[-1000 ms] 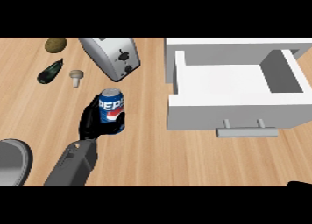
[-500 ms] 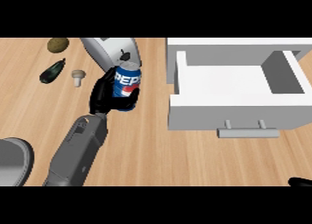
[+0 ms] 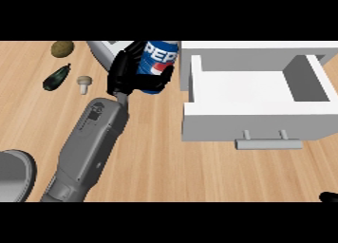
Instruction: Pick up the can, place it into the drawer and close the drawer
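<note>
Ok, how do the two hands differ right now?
The left hand is curled round the can; the right hand touches nothing in view. The left hand is up beside the open drawer; the right hand barely shows at the lower right edge. Both are black.

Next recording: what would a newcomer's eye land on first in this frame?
The blue can stands out first, gripped in the black left hand at the upper middle of the head view, just left of the drawer. Next comes the white drawer at the right, pulled open, with its handle facing the robot.
</note>
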Controlling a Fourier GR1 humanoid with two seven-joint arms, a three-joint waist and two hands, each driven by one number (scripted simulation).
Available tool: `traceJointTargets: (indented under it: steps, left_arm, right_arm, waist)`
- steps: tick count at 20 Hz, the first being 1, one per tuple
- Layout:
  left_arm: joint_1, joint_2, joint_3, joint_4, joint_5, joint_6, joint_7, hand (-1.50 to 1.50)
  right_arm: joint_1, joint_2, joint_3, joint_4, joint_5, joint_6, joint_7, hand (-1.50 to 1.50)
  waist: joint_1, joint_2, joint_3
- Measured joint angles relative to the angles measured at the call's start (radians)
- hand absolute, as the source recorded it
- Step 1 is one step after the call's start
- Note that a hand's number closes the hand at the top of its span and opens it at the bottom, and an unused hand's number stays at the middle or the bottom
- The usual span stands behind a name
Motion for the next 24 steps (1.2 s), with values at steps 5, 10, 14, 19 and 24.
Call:
traceJointTargets:
  steps: [5,10,14,19,24]
  left_arm:
    - [-0.105,-0.004,-0.062,-0.065,0.021,0.089,0.137,1.5]
    - [-0.261,-0.005,-0.1,-0.02,0.025,0.162,0.215,1.5]
    - [-0.374,-0.006,-0.106,0.051,0.044,0.195,0.252,1.5]
    - [-0.49,-0.006,-0.135,0.149,0.075,0.23,0.276,1.5]
    - [-0.607,-0.006,-0.137,0.282,0.109,0.239,0.273,1.5]
  right_arm:
    - [-0.004,0.003,0.004,0.003,0.01,-0.002,-0.003,-1.5]
    - [-0.014,0.014,0.024,-0.004,0.023,-0.012,0.006,-1.5]
    - [-0.006,0.014,0.022,-0.007,0.022,-0.007,0.0,-1.5]
    - [-0.044,-0.008,0.005,0.009,0.013,-0.015,0.018,-1.5]
    - [-0.048,-0.009,0.006,0.012,0.011,-0.012,0.012,-1.5]
  waist:
    - [-0.002,0.0,0.0]
    - [-0.01,0.002,0.0]
    - [-0.015,0.003,0.0]
    - [-0.02,0.005,0.0]
    - [-0.033,0.009,0.001]
